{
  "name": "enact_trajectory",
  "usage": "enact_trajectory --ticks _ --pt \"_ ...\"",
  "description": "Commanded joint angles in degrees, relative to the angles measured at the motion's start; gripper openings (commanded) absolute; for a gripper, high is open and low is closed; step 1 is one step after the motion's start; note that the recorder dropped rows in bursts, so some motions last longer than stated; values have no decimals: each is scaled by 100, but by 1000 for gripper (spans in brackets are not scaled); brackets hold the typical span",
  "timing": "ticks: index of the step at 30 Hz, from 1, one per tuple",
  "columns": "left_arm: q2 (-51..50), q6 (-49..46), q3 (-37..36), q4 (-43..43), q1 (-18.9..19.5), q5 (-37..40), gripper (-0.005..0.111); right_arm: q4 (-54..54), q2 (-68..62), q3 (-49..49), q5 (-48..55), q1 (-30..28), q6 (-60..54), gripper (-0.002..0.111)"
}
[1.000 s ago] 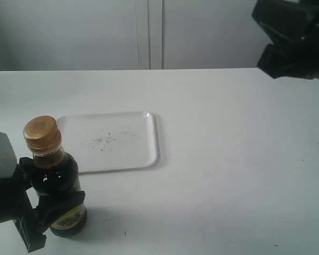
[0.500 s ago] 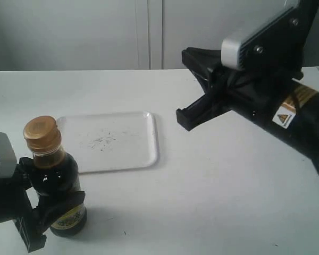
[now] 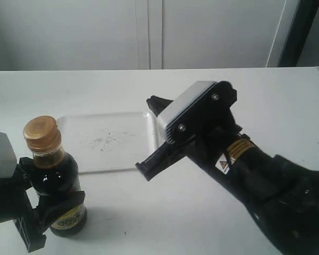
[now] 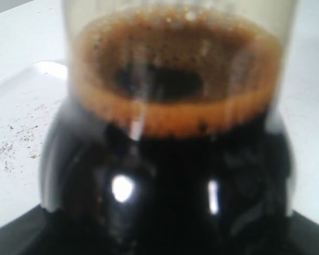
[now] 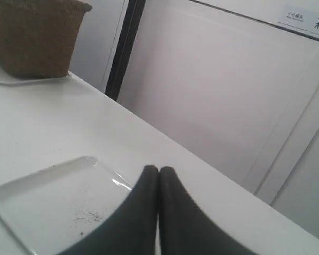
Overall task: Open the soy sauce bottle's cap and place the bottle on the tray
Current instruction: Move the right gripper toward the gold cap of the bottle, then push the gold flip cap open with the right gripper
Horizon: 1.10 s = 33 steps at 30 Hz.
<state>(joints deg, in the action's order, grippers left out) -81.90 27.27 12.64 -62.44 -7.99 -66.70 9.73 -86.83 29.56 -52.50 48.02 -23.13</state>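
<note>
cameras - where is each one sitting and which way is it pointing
Exterior view: off the arms, raised, looking across the table toward the white wall; shows the left gripper clamping the soy sauce bottle and the right arm.
Left wrist view: on the left wrist, pressed close to the bottle's dark liquid; only a black edge, possibly the gripper.
Right wrist view: on the right wrist, looking past the right gripper over the tray toward the wall.
Shared: all three show the tray.
</note>
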Motion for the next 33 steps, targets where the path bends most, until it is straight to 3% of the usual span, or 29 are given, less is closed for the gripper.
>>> enact_trajectory --ticks 1,15,33 --pt "-12 -54 -14 -56 -32 37 0 632 -302 4 -487 471 -823 0" --pt "-12 -54 -14 -67 -32 37 0 1377 -876 688 -674 1356 -2848 0" --pt "-12 -54 -14 -67 -32 37 0 1211 -1264 1553 138 1483 -3105 0"
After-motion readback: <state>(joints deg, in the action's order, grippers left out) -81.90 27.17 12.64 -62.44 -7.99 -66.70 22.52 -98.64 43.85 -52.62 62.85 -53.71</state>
